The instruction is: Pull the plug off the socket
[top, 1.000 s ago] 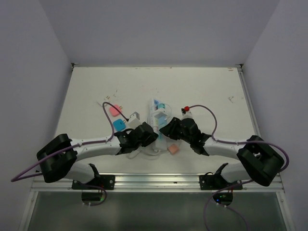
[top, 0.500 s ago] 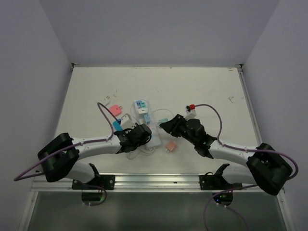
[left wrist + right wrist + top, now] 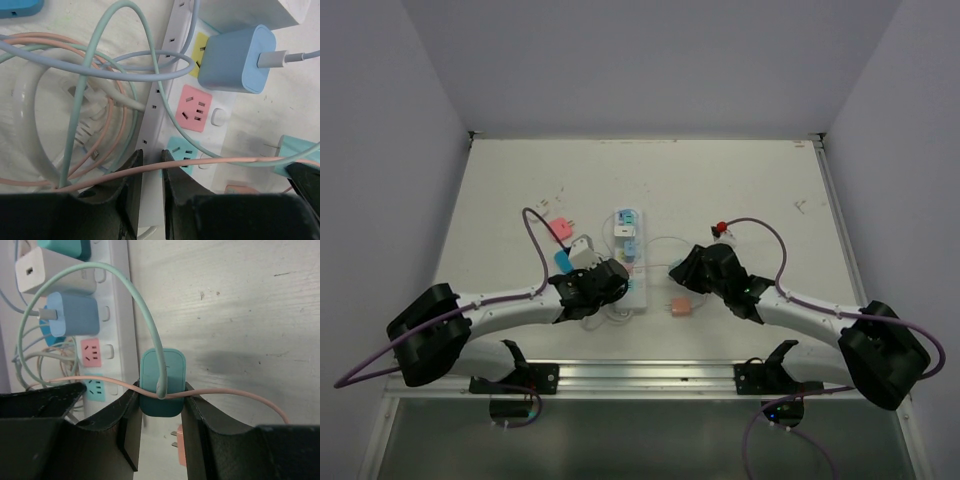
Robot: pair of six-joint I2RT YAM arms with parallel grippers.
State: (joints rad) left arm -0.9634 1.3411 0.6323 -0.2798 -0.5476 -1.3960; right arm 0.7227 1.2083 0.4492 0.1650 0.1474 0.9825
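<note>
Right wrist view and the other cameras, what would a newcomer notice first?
The right gripper clamps a teal plug cube, clear of the white power strip to its left. The left gripper hovers over that strip's near end, beside a tangle of pastel cables. A blue charger sits plugged in.

- White table (image 3: 740, 180), its surface scuffed with small dark marks.
- Pink plug cube (image 3: 558, 228) lying loose on the left half of the table.
- Blue plug cube (image 3: 563, 260) just nearer than the pink one, apart from it.
- Salmon-orange plug (image 3: 678, 307) flat on the table near the front edge.
- Tangle of cables (image 3: 92, 100) in white, pink, pale green and lavender, looped over one another.
- Aluminium rail (image 3: 650, 375) along the table's near edge.
</note>
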